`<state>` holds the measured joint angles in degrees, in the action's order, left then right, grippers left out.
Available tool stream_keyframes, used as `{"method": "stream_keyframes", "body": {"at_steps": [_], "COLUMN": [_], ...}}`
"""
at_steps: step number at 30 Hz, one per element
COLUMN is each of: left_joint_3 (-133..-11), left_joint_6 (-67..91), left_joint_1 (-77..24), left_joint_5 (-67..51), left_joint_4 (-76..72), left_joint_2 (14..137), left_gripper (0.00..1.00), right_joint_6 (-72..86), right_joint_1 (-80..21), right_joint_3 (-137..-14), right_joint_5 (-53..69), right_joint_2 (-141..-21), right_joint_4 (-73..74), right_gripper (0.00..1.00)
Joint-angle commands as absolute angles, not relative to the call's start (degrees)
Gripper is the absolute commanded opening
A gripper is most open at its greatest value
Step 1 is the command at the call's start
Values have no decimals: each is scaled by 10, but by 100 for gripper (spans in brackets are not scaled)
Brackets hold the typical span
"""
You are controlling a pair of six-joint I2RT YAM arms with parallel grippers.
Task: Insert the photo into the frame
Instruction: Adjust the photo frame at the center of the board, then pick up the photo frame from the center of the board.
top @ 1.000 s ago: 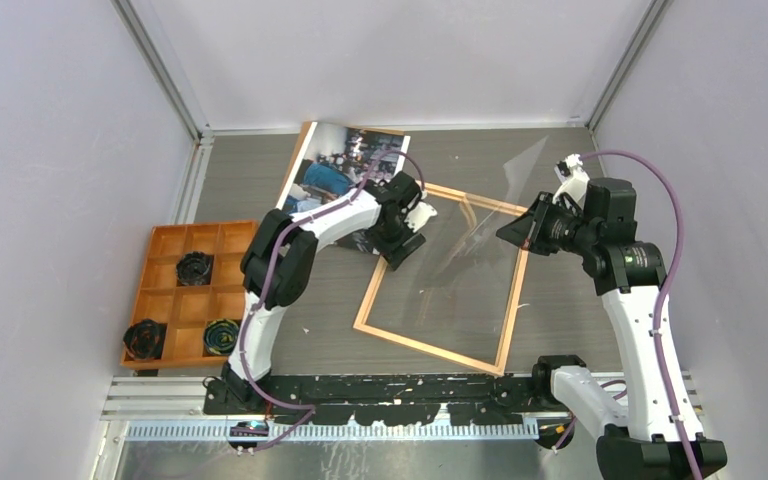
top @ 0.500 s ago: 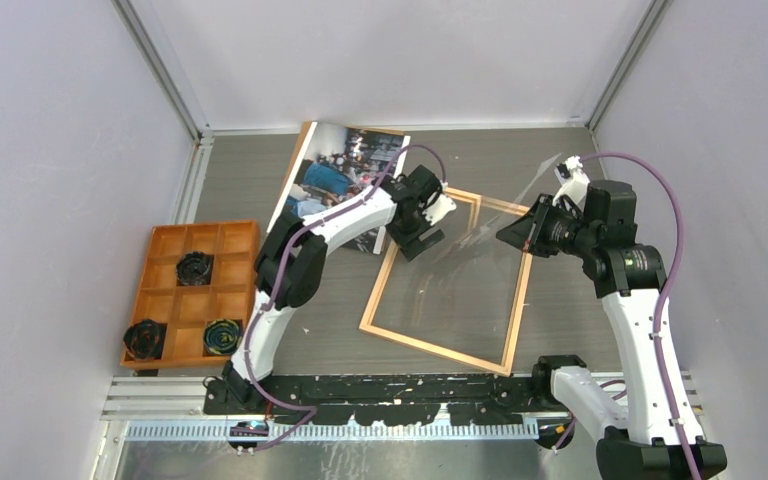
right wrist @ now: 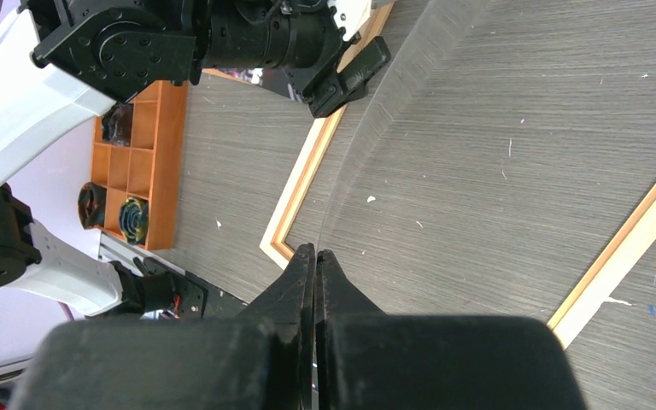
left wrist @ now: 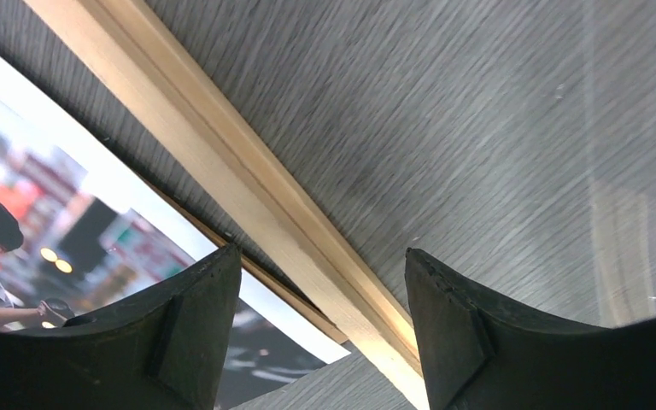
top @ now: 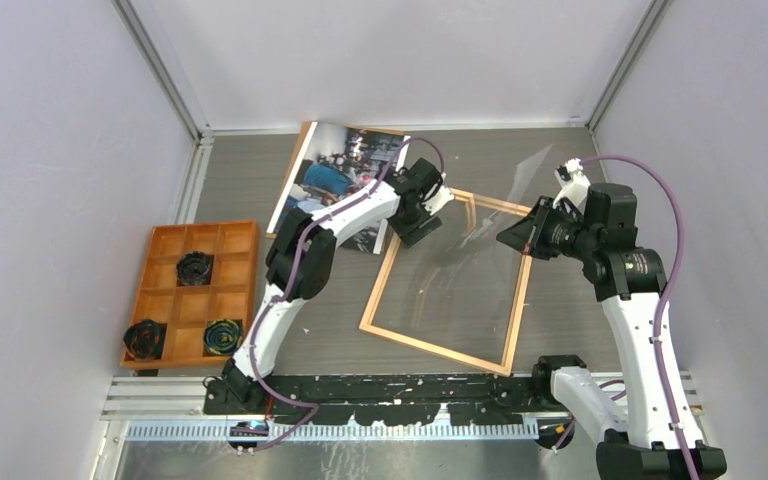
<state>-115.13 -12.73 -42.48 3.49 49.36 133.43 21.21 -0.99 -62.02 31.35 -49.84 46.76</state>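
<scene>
**photo (top: 325, 180) not in frame (top: 433, 349); L end effector (top: 422, 228) released, R end effector (top: 510, 235) clenched on clear sheet (top: 480, 215)**

Far L: orange compartment tray (top: 170, 242) on bench (top: 580, 310), dark round parts (top: 195, 268) in 3 cells. Next: photo flat, pic side up, at far side of bench, left of frame. Its near-R corner sits just beside frame's L strip. L end effector is above that strip near frame's far-L corner, jaws apart, nothing held. One finger (left wrist: 196, 316) is over photo, the other over bare bench inside frame. Contact w/ strip: can't tell. Frame lies flat mid-bench. R end effector pinches the sheet's edge; sheet tilted up over frame's R half.
</scene>
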Motion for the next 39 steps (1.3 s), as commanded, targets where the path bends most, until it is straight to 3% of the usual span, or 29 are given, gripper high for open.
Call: {"method": "stream_keyframes", "body": {"at_steps": [1,5,12,20,23,26,34,39], "left_joint_3": [-1134,-1131,-1164,-1192,-1196,-1202,-1214,-1136], "left_joint_6": [-129,-137,-107,-99,-96,-85,-37,-3], "left_joint_1": [-406,-400,-400,-415,-416,-415,-399,-384], "left_joint_5": [36,9,-62,-61,-40,-7,55,55], "left_joint_4": [492,503,529,533,534,535,567,549], "left_joint_2": [1294,1292,1342,1337,1342,1339,1232,1160], "left_gripper": [72,71,52,48,31,2,0,0], "right_joint_6": [207,211,216,219,222,226,245,256], "right_joint_1": [-8,-8,-8,-8,-8,-8,-8,-7], "right_joint_3": [-622,-619,-622,-617,-615,-617,-619,-614], "right_joint_5": [322,324,323,322,323,322,330,340], "right_joint_2": [-489,-493,-490,-484,-485,-485,-489,-491], "right_joint_4": [439,433,436,435,432,430,407,387], "right_gripper": [1,1,1,1,1,1,1,1]}}
